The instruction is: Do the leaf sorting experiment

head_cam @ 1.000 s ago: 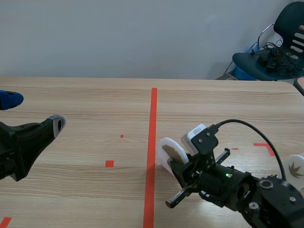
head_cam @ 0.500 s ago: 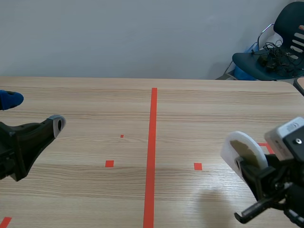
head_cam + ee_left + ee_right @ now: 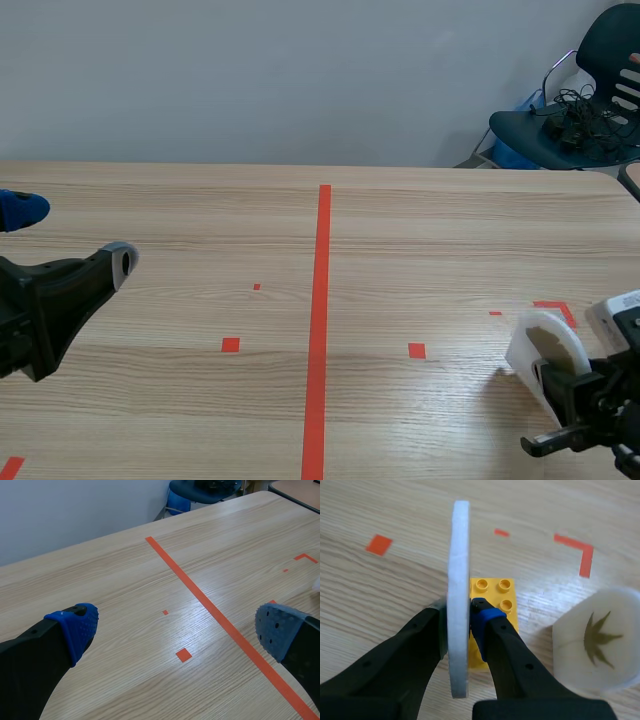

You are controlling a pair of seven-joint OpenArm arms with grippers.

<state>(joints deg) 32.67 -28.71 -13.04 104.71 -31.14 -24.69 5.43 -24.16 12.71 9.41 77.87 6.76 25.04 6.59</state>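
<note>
Above yellow brick (image 3: 495, 594), right gripper (image 3: 460, 616) clamps white disc (image 3: 459, 545) edgewise; left gripper (image 3: 176, 630) agape.

This looks like a robotics lab or test room inside an office building. The long wooden tabletop (image 3: 180, 210) carries marks of orange-red tape: one straight line (image 3: 322, 300) down its middle and some small squares (image 3: 230, 345) beside it, as for measured trials. Behind it there is a plain pale wall (image 3: 250, 80). At the far right corner stands a dark office chair (image 3: 610, 40) with a tangle of black cables (image 3: 580, 105) on its seat.
</note>
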